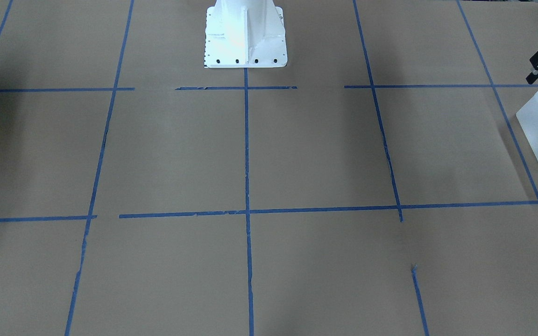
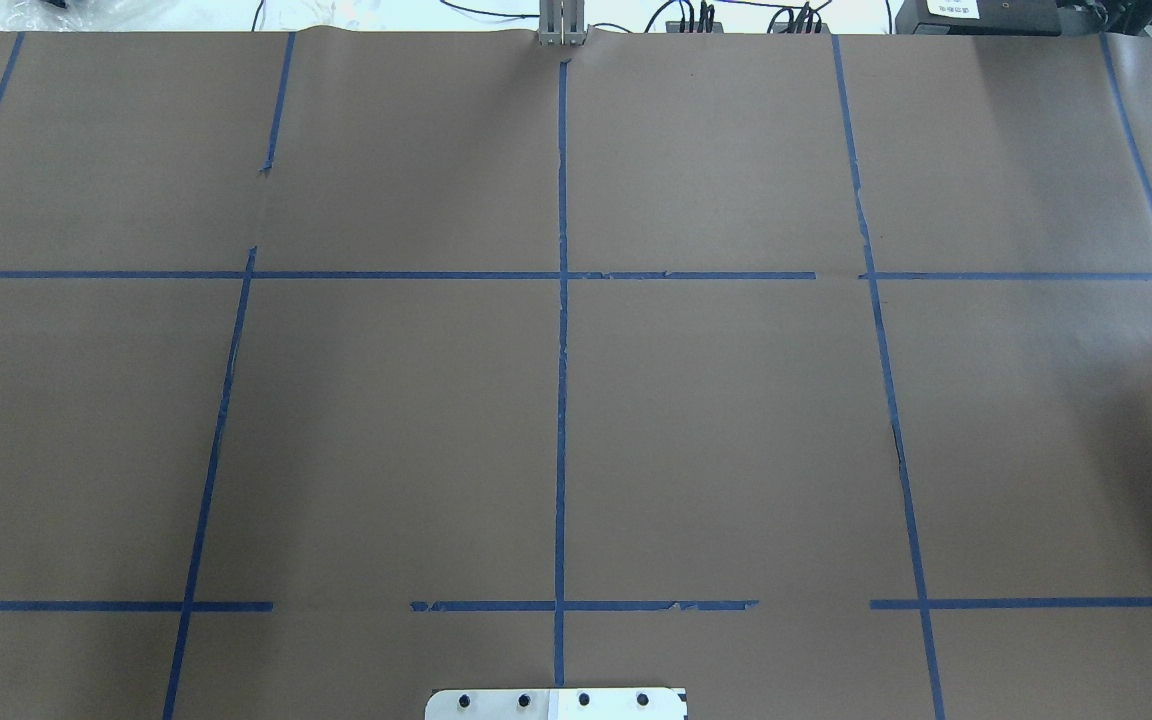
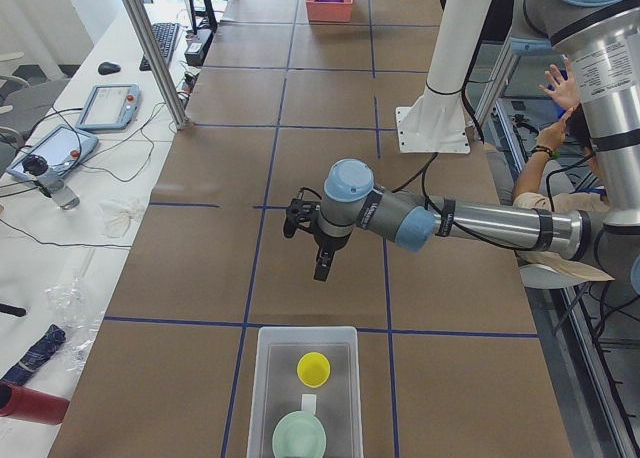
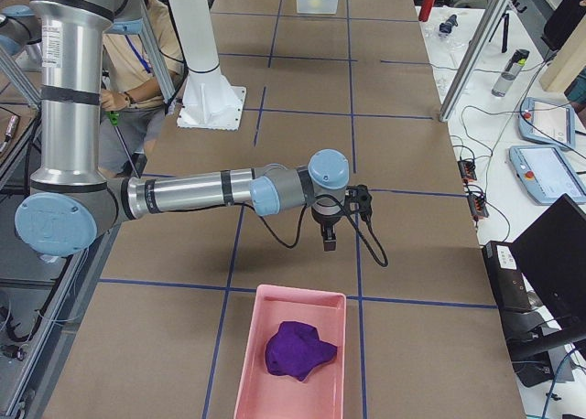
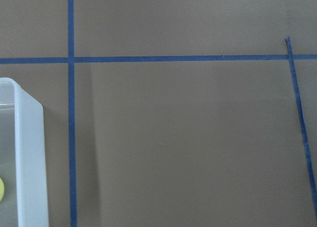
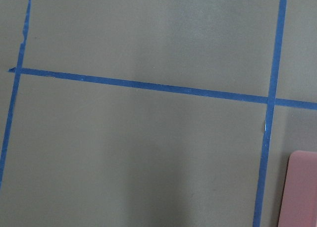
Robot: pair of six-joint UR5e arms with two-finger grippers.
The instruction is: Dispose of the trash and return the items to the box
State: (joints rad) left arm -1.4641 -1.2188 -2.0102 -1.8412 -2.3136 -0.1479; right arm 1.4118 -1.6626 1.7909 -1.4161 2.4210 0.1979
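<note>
Left claw point(image 3: 320, 270), wide open and empty, hangs above open table point(image 3: 330, 178) near the box point(image 3: 258, 378) holding cup point(image 3: 314, 369) and bowl point(image 3: 300, 438).

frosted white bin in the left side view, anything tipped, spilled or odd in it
Nothing stands out. The translucent frosted-white rectangular plastic bin holds the tapered yellow plastic cup and the pale mint-green round bowl, both upright, mouths up, apart from each other; nothing spilled.

Brown paper tabletop point(image 2: 386, 420), blue tape grid point(image 2: 561, 400); white side bench point(image 3: 50, 278) cluttered.
</note>
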